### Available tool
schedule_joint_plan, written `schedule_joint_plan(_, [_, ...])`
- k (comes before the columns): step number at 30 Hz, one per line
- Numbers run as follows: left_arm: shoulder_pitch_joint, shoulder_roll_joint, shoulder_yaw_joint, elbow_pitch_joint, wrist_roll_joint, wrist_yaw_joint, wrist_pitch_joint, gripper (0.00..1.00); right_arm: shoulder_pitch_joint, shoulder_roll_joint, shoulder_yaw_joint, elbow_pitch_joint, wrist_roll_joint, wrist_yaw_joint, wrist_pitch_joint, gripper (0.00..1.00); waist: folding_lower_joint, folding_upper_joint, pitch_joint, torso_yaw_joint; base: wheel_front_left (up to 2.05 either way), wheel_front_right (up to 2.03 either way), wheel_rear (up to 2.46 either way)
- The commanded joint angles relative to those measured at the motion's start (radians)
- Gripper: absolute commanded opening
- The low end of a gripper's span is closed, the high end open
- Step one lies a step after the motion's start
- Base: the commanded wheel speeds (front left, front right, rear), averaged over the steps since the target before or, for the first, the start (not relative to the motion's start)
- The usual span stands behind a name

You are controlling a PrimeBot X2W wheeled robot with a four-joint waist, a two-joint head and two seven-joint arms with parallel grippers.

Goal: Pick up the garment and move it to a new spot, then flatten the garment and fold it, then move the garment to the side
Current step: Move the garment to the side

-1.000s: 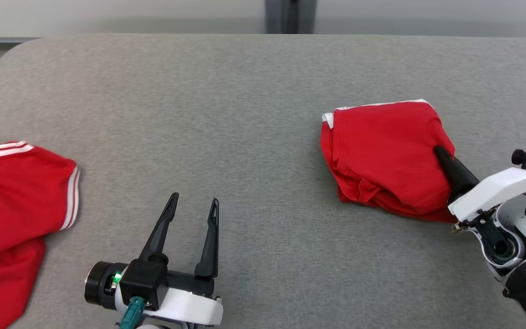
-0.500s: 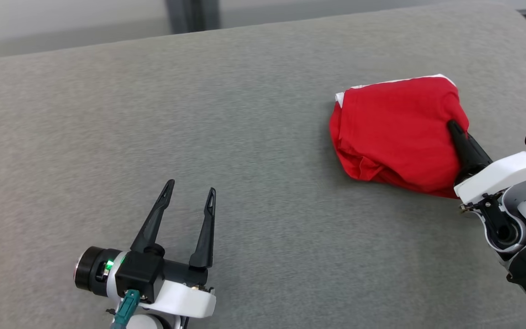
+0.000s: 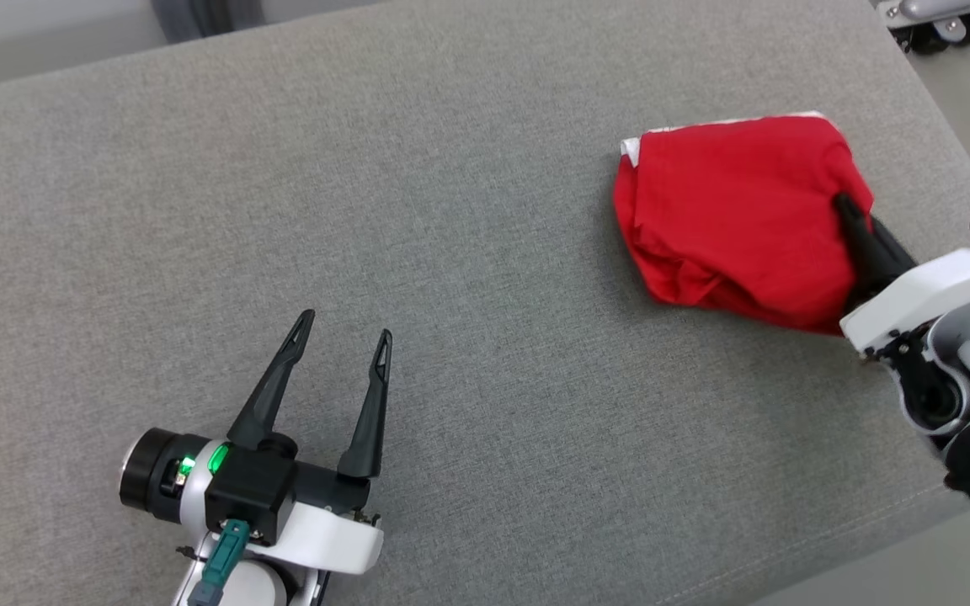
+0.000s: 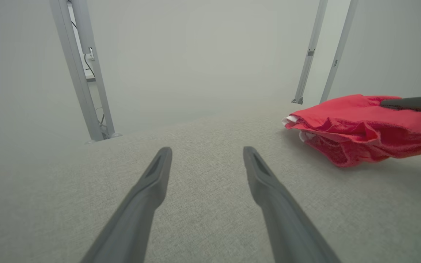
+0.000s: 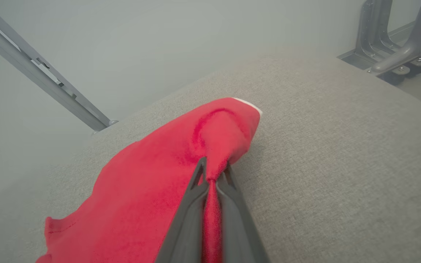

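Folded red garment (image 3: 729,210) held at about 2 o'clock on the grey desk (image 3: 451,210), near its right edge.

The right gripper (image 3: 845,206) has its fingers pinched shut on a fold at the garment's 4 o'clock edge. The left gripper (image 3: 345,326) hovers at 7 o'clock, fingers spread wide and empty. The bundle looks folded, so I judge this the last step, moving it aside. Whether it drags or hangs clear is hard to tell. Next: lay it short of the desk's edge, then let go without pulling the folds loose.

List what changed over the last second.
The head camera swung right, bringing the right end of the grey table into view. The right gripper stays shut on the folded red garment, seemingly drawing it slightly rightward. The left gripper stays open, holding nothing.
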Motion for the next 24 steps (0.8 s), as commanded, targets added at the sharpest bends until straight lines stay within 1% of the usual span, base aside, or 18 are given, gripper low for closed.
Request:
schedule_joint_plan(1, [-0.026,0.009,-0.002,-0.01,0.007,-0.012,0.01,1.0,-0.042,-0.021,0.011,0.026,-0.045,0.0,-0.007,0.0,0.0,0.0,0.029,-0.009,0.0,0.0,0.0])
schedule_joint_plan(3, [-0.037,0.01,-0.013,-0.031,-0.002,-0.023,0.024,1.0,-0.082,-0.032,0.023,0.055,-0.106,0.0,-0.007,0.0,0.0,0.0,0.053,-0.006,0.0,0.0,0.0])
schedule_joint_plan(6, [-0.064,0.019,-0.036,-0.078,0.018,-0.037,0.052,1.0,-0.137,-0.051,0.018,0.092,-0.198,0.0,-0.007,0.0,0.0,0.0,0.091,0.006,0.0,0.0,0.0])
schedule_joint_plan(11, [-0.111,0.028,-0.058,-0.17,0.039,-0.051,0.094,1.0,-0.221,-0.085,-0.028,0.133,-0.379,0.0,-0.007,0.0,0.0,0.0,0.159,0.027,0.0,0.0,0.0])
schedule_joint_plan(16, [-0.135,0.039,-0.072,-0.231,0.051,-0.062,0.119,1.0,-0.272,-0.104,-0.128,0.165,-0.573,0.0,-0.007,0.0,0.0,0.0,0.206,0.046,0.0,0.0,0.0])
schedule_joint_plan(21, [-0.138,0.042,-0.083,-0.24,0.048,-0.065,0.117,1.0,-0.28,-0.09,-0.248,0.211,-0.747,0.0,-0.007,0.0,0.0,0.0,0.22,0.057,0.0,0.0,0.0])
schedule_joint_plan(22, [-0.139,0.041,-0.084,-0.239,0.046,-0.066,0.115,1.0,-0.279,-0.086,-0.272,0.222,-0.78,0.0,-0.007,0.12,0.0,0.0,0.222,0.059,0.0,0.0,0.0])
schedule_joint_plan(24, [-0.142,0.04,-0.089,-0.233,0.043,-0.069,0.113,1.0,-0.27,-0.07,-0.314,0.241,-0.829,0.0,-0.007,0.45,0.0,0.0,0.221,0.064,0.0,0.0,0.0])
